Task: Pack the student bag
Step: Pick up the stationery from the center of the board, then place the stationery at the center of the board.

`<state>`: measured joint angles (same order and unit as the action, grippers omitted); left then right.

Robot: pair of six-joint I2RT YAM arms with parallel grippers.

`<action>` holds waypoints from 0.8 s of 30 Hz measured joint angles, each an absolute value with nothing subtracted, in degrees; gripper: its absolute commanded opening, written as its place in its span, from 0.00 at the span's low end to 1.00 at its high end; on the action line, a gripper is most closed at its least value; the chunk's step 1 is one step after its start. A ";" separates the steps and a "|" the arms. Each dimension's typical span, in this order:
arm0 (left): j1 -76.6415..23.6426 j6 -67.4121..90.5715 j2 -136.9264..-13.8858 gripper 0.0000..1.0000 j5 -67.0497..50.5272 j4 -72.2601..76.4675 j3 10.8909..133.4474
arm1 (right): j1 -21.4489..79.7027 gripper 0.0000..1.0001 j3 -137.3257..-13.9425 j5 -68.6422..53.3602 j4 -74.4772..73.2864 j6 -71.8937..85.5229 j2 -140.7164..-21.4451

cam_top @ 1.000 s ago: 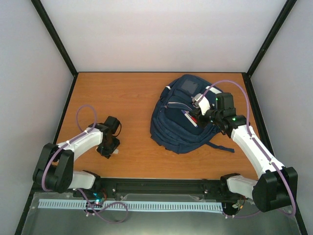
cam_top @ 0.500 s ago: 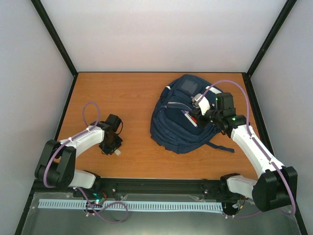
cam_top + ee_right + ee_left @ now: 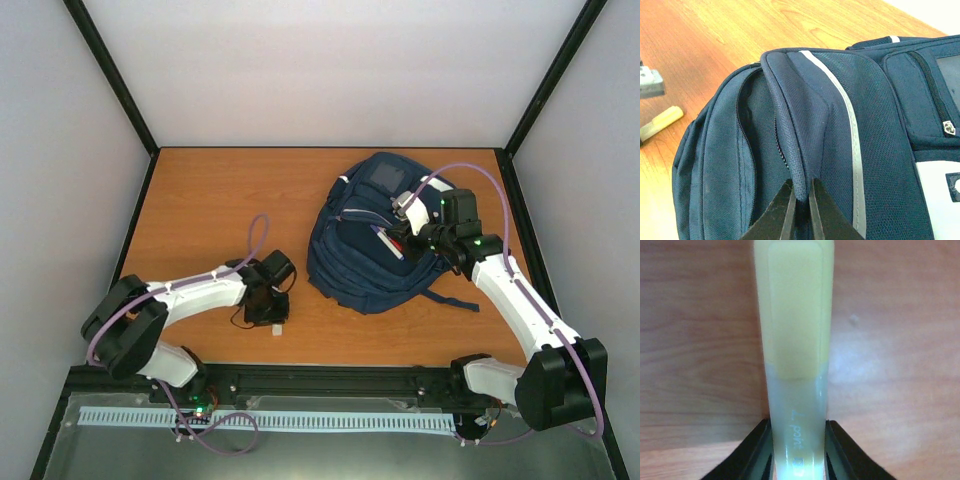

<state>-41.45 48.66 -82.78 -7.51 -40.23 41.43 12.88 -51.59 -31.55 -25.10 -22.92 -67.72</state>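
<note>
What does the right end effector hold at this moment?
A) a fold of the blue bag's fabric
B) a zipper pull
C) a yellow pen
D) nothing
A: the right wrist view shows the right end effector closed on a raised fold of the student bag.

White arms (image 3: 520, 300), black joints (image 3: 560, 385), purple cables (image 3: 470, 168).

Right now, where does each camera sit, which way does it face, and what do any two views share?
Top external: above and behind the bases, looking down on the table, student bag, both arms.
Left wrist: on the left arm, facing down at the table; left claw around a yellow marker.
Right wrist: on the right arm, facing across the bag; right claw pinching its flap.
Shared: both wrist views show the marker.
</note>
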 measured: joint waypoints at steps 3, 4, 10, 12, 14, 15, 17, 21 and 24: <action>-44.97 45.74 -83.83 0.55 -7.77 -41.82 42.65 | 12.88 0.08 -51.59 -31.59 -25.12 -22.92 -67.72; -45.95 45.15 -84.40 0.58 -7.46 -42.70 43.46 | 12.88 0.08 -51.59 -31.62 -25.10 -22.92 -67.72; -48.60 42.35 -88.38 0.65 -0.99 -50.33 47.40 | 12.86 0.08 -51.59 -31.68 -25.12 -22.94 -67.72; -48.60 42.00 -89.89 0.65 1.15 -52.45 49.12 | 12.86 0.08 -51.59 -31.70 -25.12 -22.94 -67.72; -48.60 41.98 -91.37 0.64 3.11 -53.74 50.87 | 12.86 0.08 -51.59 -31.70 -25.15 -22.92 -67.72; -48.60 41.98 -92.33 0.63 4.47 -54.35 52.10 | 12.86 0.08 -51.59 -31.70 -25.15 -22.94 -67.72; -48.60 41.91 -93.84 0.61 6.09 -54.83 53.71 | 12.86 0.08 -51.59 -31.70 -25.17 -22.94 -67.72; -48.60 41.39 -96.20 0.55 7.44 -54.94 55.70 | 12.86 0.08 -51.59 -31.75 -25.28 -22.94 -67.72; -48.60 40.80 -97.41 0.47 7.51 -55.05 56.88 | 12.86 0.08 -51.59 -31.77 -25.50 -22.96 -67.72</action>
